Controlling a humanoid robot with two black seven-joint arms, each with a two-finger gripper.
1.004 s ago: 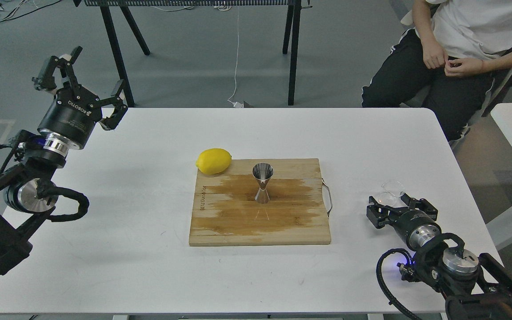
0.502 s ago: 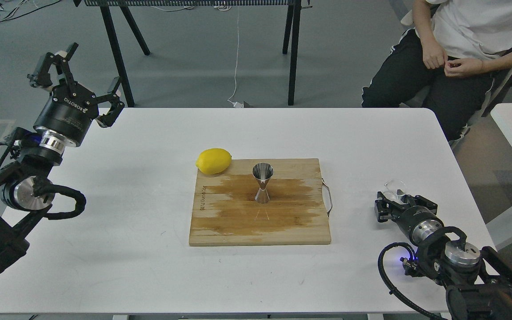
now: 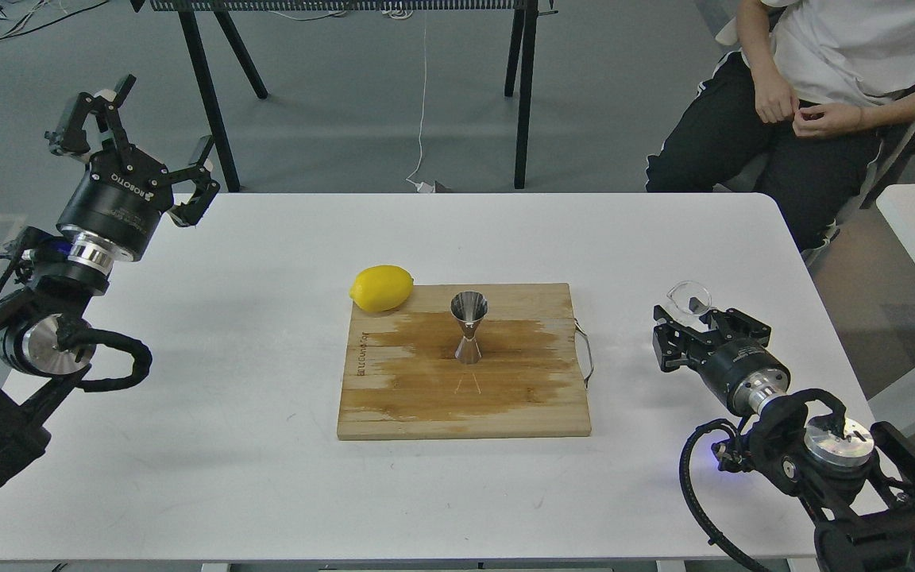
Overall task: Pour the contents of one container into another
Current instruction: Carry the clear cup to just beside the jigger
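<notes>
The clear glass cup (image 3: 689, 299) is raised a little off the table at the right, tilted, with my right gripper (image 3: 701, 320) shut on it from the near side. The steel jigger (image 3: 469, 326) stands upright in the middle of the wooden cutting board (image 3: 394, 405), well to the left of the cup. My left gripper (image 3: 148, 131) hangs open and empty over the table's far left corner, far from both.
A yellow lemon (image 3: 382, 287) lies at the board's far left corner. The board has a wet brown stain and a metal handle (image 3: 584, 353) on its right side. A seated person (image 3: 815, 87) is beyond the table's far right corner.
My right gripper closed on the glass cup and raised it off the table, moving slightly left and away. The left gripper drifted a little to the left.
</notes>
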